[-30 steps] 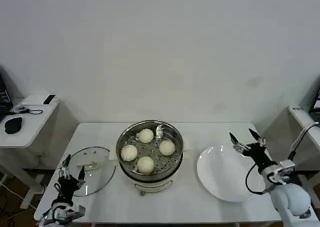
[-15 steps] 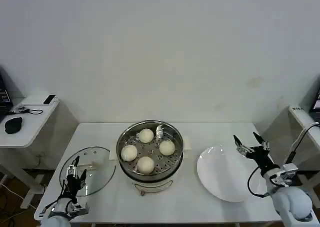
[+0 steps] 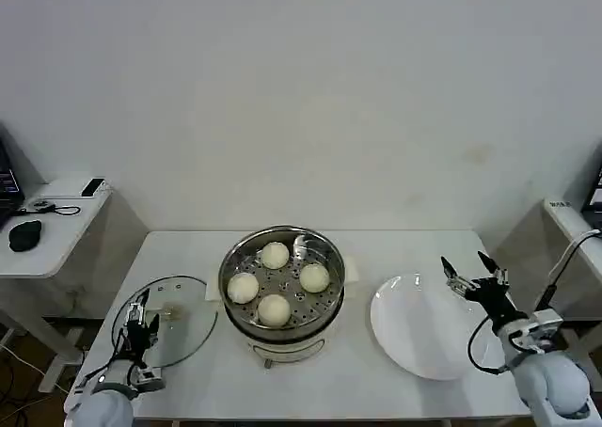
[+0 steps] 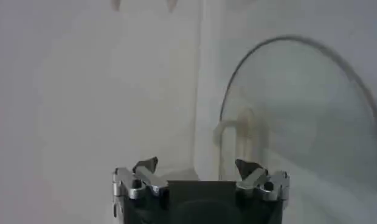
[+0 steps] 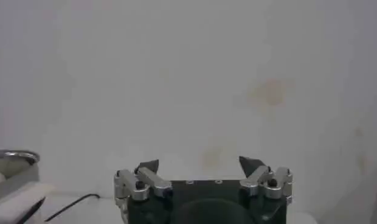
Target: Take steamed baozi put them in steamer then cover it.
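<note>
Four smooth cream-white baozi (image 3: pixel 275 282) already sit in the shiny round steel steamer (image 3: pixel 282 281), so covering remains. The left gripper (image 3: pixel 141 314), fingers apart, must grasp the clear glass lid's (image 3: pixel 167 322) pale handle (image 4: pixel 232 137); right gripper (image 3: pixel 468 271) idles, fingers apart, beside the white plate (image 3: pixel 423 328).

4 steamed baozi (image 3: pixel 274 283) in 1 steamer (image 3: pixel 230 260); 1 cover (image 3: pixel 184 325), 1 white plate (image 3: pixel 423 326), 1 bench (image 3: pixel 376 253). 2 grippers: left gripper (image 3: pixel 140 316), right gripper (image 3: pixel 472 269).

White table (image 3: pixel 395 248), empty white plate (image 3: pixel 419 338) on its right, side desk (image 3: pixel 47 234) with what looks like a mouse (image 3: pixel 23 234)
</note>
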### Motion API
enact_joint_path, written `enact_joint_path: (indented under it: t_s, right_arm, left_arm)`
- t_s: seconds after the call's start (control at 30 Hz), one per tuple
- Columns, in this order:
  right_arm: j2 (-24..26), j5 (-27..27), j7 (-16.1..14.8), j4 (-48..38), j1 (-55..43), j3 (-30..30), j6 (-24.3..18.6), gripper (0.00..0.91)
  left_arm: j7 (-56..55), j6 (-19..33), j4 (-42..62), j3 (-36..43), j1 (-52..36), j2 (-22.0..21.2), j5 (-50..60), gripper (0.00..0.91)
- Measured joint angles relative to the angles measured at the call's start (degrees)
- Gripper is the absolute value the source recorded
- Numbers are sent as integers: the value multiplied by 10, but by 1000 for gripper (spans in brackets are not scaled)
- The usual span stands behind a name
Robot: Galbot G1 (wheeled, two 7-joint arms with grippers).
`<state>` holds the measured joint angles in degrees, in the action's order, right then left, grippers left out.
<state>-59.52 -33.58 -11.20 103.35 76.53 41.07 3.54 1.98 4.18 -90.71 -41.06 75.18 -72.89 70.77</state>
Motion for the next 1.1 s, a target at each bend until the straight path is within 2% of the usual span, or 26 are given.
enact_joint_path:
  t_s: [0.83,0.87,0.9,0.93,0.97,1.07,1.1]
  right_arm:
    - [-18,12,-1,-12,17,12,-6,907]
    - [-19,13,-1,-13,18,12,-6,907]
    - [-19,14,0,-14,18,12,-6,907]
    - [-19,14,-1,-15,18,12,-6,907]
    - [-19,15,-1,-16,18,12,-6,907]
    - [-18,16,-1,-17,21,12,-7,907]
    - [-17,16,-1,-16,22,12,-7,907]
  left_arm:
    - [-16,-2,76,21,-76,-7,-12,907]
    - [-19,-3,80,23,-78,-8,-14,887]
    - [-21,-4,84,24,-80,-9,-17,856]
    - [-25,-6,88,26,-82,-10,-19,715]
    - [-29,-8,92,27,-84,-12,-22,615]
    - [-40,-11,103,29,-90,-14,-27,181]
    - [-43,-12,107,29,-91,-14,-28,81]
